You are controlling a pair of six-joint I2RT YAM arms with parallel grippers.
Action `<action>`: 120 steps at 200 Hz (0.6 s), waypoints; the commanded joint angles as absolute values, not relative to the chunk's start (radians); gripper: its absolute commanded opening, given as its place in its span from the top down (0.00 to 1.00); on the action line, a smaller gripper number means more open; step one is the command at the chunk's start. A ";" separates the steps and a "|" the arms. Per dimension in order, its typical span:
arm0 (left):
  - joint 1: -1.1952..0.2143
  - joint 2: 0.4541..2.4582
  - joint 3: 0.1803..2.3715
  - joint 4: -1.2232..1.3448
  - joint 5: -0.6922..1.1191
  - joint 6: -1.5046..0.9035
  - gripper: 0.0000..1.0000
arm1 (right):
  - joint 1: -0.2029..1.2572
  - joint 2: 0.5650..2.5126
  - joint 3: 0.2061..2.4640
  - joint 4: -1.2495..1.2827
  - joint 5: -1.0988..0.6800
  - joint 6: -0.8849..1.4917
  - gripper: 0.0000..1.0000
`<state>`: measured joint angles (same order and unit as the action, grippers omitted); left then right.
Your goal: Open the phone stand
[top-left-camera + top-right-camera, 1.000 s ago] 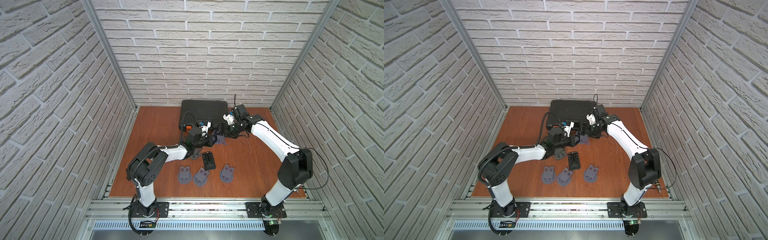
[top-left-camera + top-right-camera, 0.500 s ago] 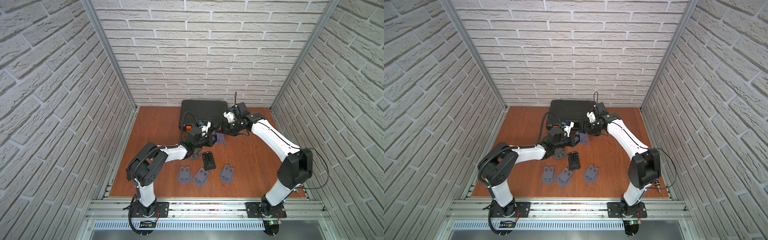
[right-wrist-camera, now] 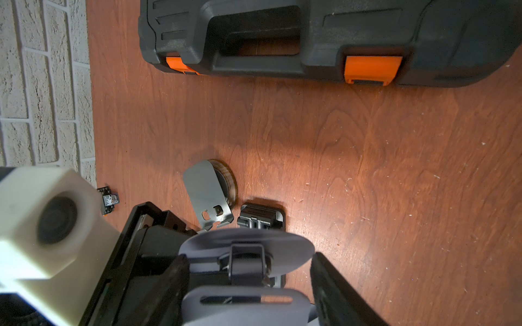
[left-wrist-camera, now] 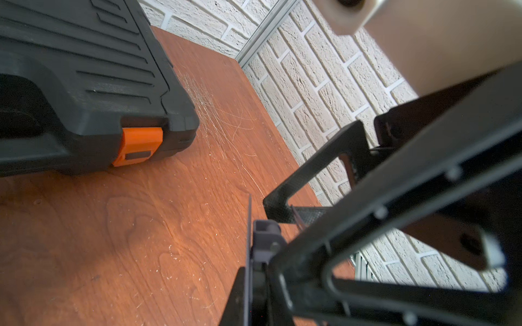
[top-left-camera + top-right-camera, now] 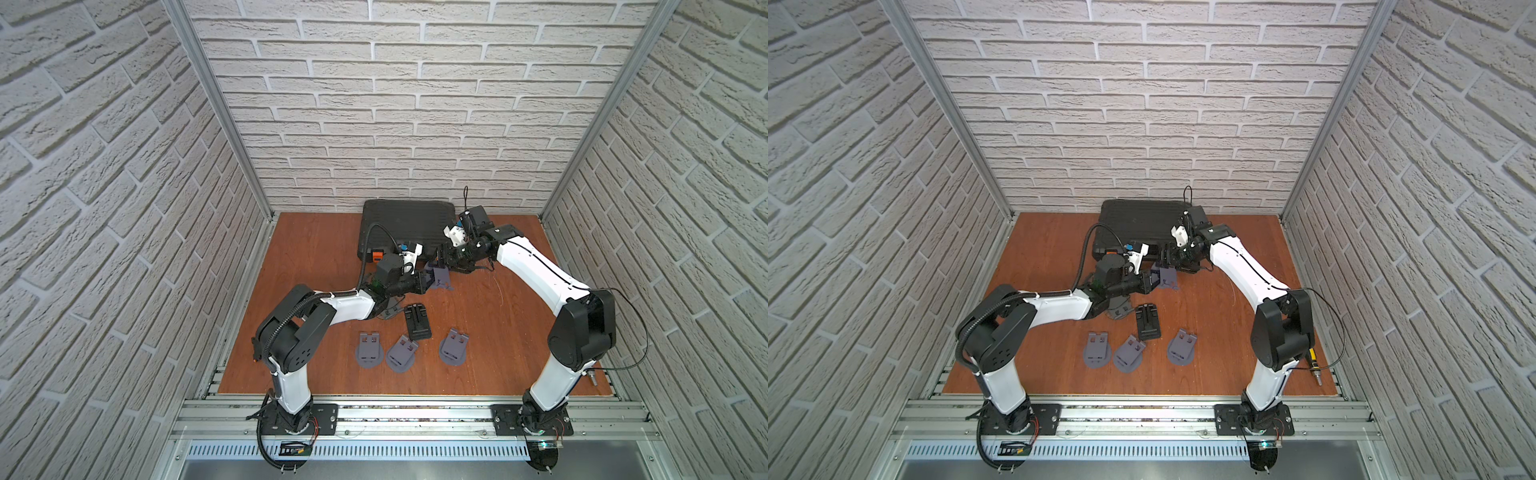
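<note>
Grey phone stand [image 5: 440,277] is held between the arms, over the bench [image 5: 316,257], just in front of the black tool case [image 5: 405,224]. The left gripper [image 5: 424,283] has its jaws closed on one plate's edge. Opposite it, the right gripper [image 3: 248,271] straddles the other plate across its width (jaws wide, contact unclear), so that arm looks placed to swing the plate open.

Table [image 3: 367,169] is reddish-brown wood grain with a slight sheen and fine scratches. Case [image 4: 84,84]: black matt plastic, ribbed. Its latches [image 3: 372,67] are smooth orange plastic. Phone stand [image 3: 248,245]: grey matt plastic, maybe faint print lines, too blurred to say. Black stand [image 5: 417,322]: matt plastic. Walls [image 5: 415,104]: white brick texture, rough. Rails [image 5: 395,415]: bare metal. Arm shells [image 5: 540,270]: glossy white plastic.
</note>
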<state>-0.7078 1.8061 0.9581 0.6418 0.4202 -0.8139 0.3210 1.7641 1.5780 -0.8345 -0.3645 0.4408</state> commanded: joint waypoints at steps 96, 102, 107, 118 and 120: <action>-0.708 1.809 0.964 0.736 0.425 -0.805 1.00 | 0.326 1.765 1.583 -0.836 -0.397 0.428 0.43; -0.707 1.809 0.965 0.736 0.424 -0.805 1.00 | 0.326 1.765 1.582 -0.836 -0.396 0.427 0.42; -0.708 1.810 0.965 0.736 0.423 -0.806 1.00 | 0.325 1.764 1.580 -0.836 -0.398 0.428 0.41; -0.707 1.810 0.967 0.737 0.423 -0.805 1.00 | 0.325 1.763 1.576 -0.833 -0.399 0.429 0.41; -0.707 1.810 0.967 0.738 0.422 -0.805 1.00 | 0.326 1.763 1.575 -0.834 -0.400 0.429 0.41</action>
<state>-0.7078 1.8061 0.9581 0.6407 0.4202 -0.8124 0.3210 1.7676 1.5810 -0.8341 -0.3801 0.4332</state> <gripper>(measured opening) 0.110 0.605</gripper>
